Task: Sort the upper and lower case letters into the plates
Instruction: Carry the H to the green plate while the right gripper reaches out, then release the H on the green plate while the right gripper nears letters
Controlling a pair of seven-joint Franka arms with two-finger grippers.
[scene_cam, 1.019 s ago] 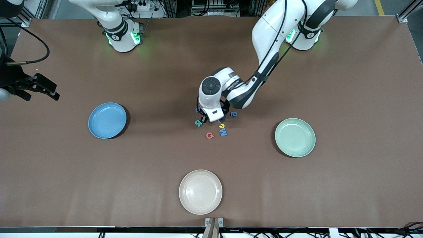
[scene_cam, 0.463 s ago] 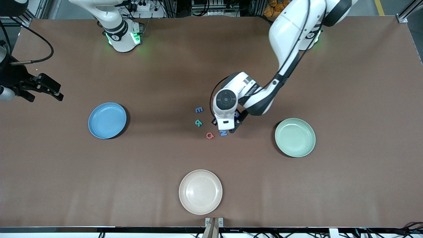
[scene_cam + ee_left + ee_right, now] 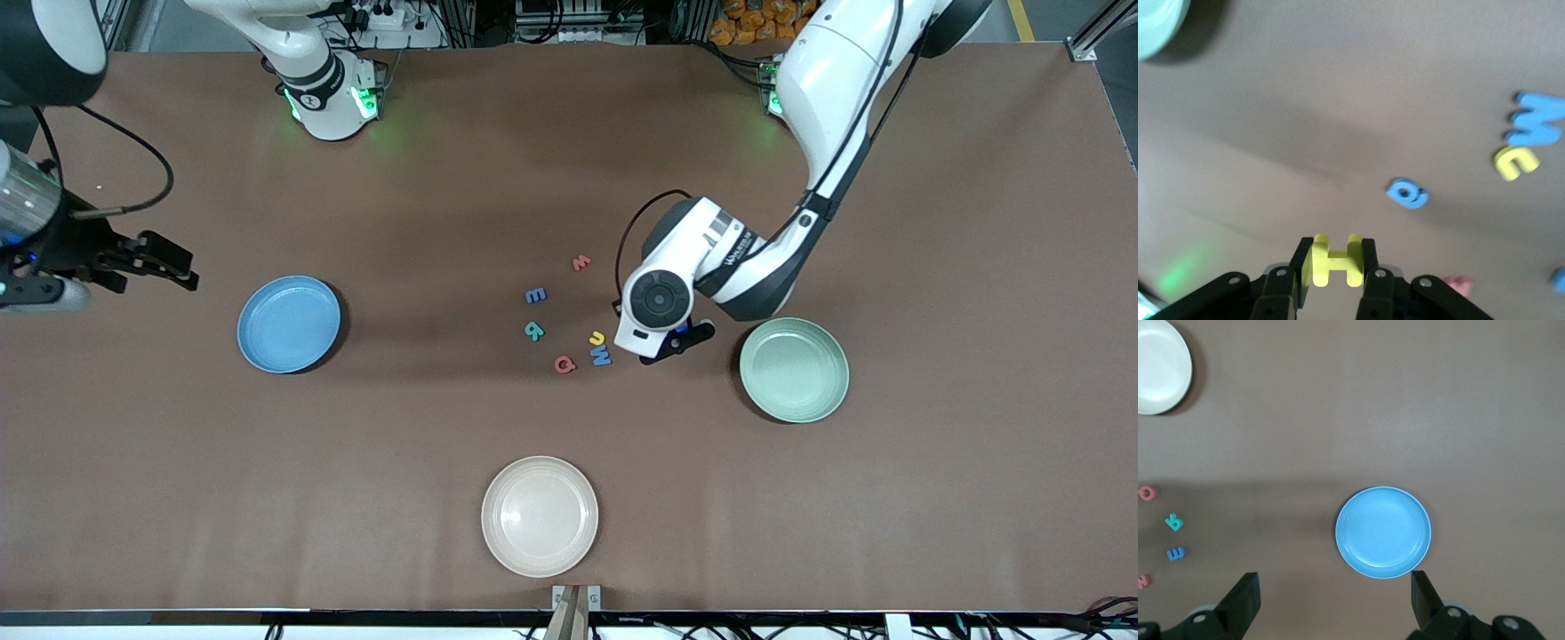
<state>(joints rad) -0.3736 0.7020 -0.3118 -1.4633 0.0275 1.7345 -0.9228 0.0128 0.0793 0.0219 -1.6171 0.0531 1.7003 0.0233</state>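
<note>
My left gripper (image 3: 683, 341) is shut on a yellow letter H (image 3: 1333, 260) and holds it over the table between the letter cluster and the mint green plate (image 3: 794, 369). On the table lie a red w (image 3: 581, 262), a blue E (image 3: 535, 295), a teal R (image 3: 533, 332), a red Q (image 3: 564, 364), a yellow u (image 3: 597, 337) and a blue W (image 3: 602, 356). A small blue letter (image 3: 1407, 193) shows in the left wrist view. My right gripper (image 3: 151, 258) is open and empty, up over the table beside the sky blue plate (image 3: 289, 324), which also shows in the right wrist view (image 3: 1383, 532).
A cream-white plate (image 3: 540, 516) sits near the table's front edge, nearer to the front camera than the letters. The left arm's forearm (image 3: 756, 276) reaches over the table above the mint plate's edge.
My left gripper has moved from over the letter cluster toward the mint green plate, uncovering the red w and the yellow u. My right gripper has drifted a little toward the sky blue plate.
</note>
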